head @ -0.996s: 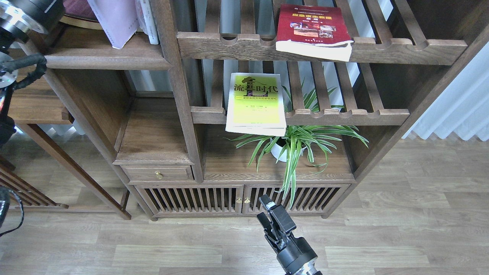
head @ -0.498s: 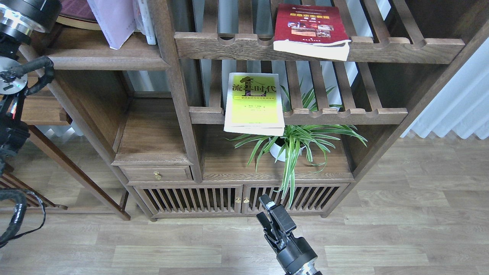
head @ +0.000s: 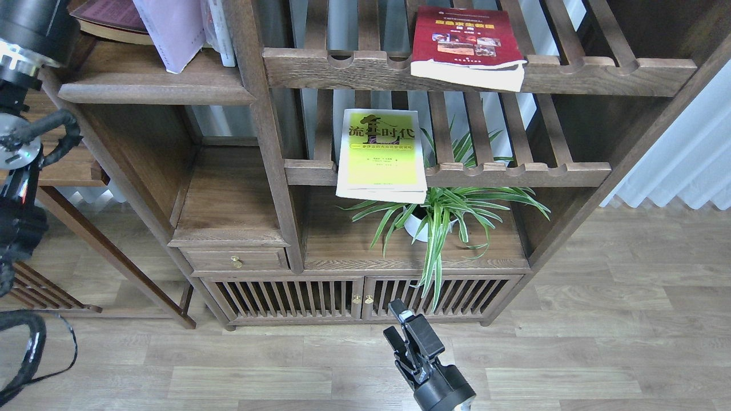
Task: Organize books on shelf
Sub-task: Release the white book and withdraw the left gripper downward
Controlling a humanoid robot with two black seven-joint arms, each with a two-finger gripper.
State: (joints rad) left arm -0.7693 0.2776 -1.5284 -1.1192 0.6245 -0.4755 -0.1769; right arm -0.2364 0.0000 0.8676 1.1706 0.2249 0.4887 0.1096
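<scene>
While the right gripper (head: 411,337) hung low over the floor (head: 599,342) in front of the bookcase's slatted doors (head: 365,297), its fingers stood wide open with nothing between them. Only the left arm's thick links (head: 23,34) showed along the left edge of the head view; its gripper was out of view. On the solid shelf (head: 154,85) at upper left, the white book (head: 171,34) with the lavender band stood leaning, with a wrapped white book (head: 220,31) just beside it on the right and a maroon book (head: 111,20) lying flat to its left. On the top slatted rack (head: 599,71), the red book (head: 465,43) lay flat, cover up, its page edges jutting over the notched front rail. On the lower rack (head: 514,171), the yellow-green book (head: 381,151) lay flat as well, overhanging the rail. Beneath it a potted plant (head: 440,211) stood on the board (head: 342,245) above the doors, its leaves spreading past the edge.
</scene>
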